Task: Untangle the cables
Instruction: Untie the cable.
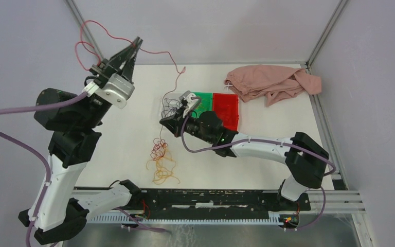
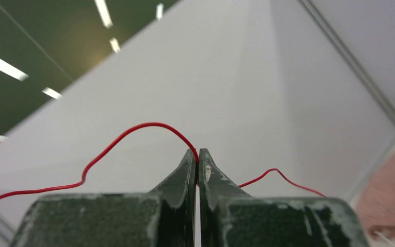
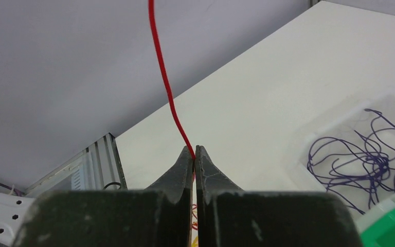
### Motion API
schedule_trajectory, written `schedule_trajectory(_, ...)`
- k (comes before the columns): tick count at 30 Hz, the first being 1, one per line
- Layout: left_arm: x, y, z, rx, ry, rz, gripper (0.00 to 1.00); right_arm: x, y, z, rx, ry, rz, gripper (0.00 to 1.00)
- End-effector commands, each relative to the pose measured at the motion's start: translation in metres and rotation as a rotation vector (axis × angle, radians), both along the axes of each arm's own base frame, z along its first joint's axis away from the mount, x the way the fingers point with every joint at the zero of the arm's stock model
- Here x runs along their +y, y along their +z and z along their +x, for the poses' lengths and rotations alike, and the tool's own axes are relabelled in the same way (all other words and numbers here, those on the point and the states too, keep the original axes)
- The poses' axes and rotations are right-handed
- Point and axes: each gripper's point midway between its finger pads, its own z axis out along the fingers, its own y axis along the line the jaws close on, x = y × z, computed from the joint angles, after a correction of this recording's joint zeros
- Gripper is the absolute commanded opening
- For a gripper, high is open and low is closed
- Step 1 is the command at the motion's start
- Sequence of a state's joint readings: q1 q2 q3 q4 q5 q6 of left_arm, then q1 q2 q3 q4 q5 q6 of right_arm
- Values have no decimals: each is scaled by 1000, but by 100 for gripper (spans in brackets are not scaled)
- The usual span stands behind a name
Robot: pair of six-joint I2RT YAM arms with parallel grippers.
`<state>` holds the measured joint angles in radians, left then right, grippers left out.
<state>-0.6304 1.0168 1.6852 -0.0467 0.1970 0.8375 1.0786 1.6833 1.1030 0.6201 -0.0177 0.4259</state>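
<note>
Up left, left hand (image 1: 136,42) pinches red cable (image 1: 157,52); right hand (image 1: 163,122) pinches it low, seemingly beside purple strands (image 3: 370,159).

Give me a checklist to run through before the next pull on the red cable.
1. Left gripper shut on the red cable: ok.
2. Right gripper shut on red cable: ok.
3. One and the same strand in both grippers: cannot tell.
4. Slack left, cable wavy and not taut: ok.
5. Purple cables apart from the right gripper's pinch: ok.
6. Red cable free of the orange tangle: cannot tell.
</note>
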Motion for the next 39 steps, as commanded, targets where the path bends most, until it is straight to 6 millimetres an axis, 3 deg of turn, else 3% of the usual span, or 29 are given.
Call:
schedule_trajectory(1, -16, -121, 28, 531, -59, 10, 7, -31, 57, -13, -53, -4, 167, 1)
schedule_trajectory(6, -32, -209, 17, 789, -136, 111, 5, -56, 58, -19, -49, -38, 194, 1)
schedule_trajectory(9, -44, -259, -5, 879, -237, 257, 4, -63, 61, -21, -53, -52, 203, 1)
schedule_trajectory(14, -51, -313, -28, 1012, -330, 385, 3, -65, 70, -25, -58, -37, 213, 1)
schedule_trajectory(21, -53, -341, -50, 1064, -417, 525, 4, -72, 76, -26, -65, -47, 219, 1)
schedule_trajectory(26, -51, -358, -62, 1075, -463, 620, 10, -74, 82, -28, -74, -45, 231, 1)
schedule_trajectory(30, -50, -359, -46, 1043, -396, 596, 15, -74, 90, -32, -71, -25, 262, 1)
schedule_trajectory(35, -37, -344, -7, 938, -193, 418, 22, -74, 96, -35, -65, -8, 288, 1)
schedule_trajectory(39, -31, -343, 0, 947, -144, 316, 42, -75, 103, -37, -62, -1, 317, 1)
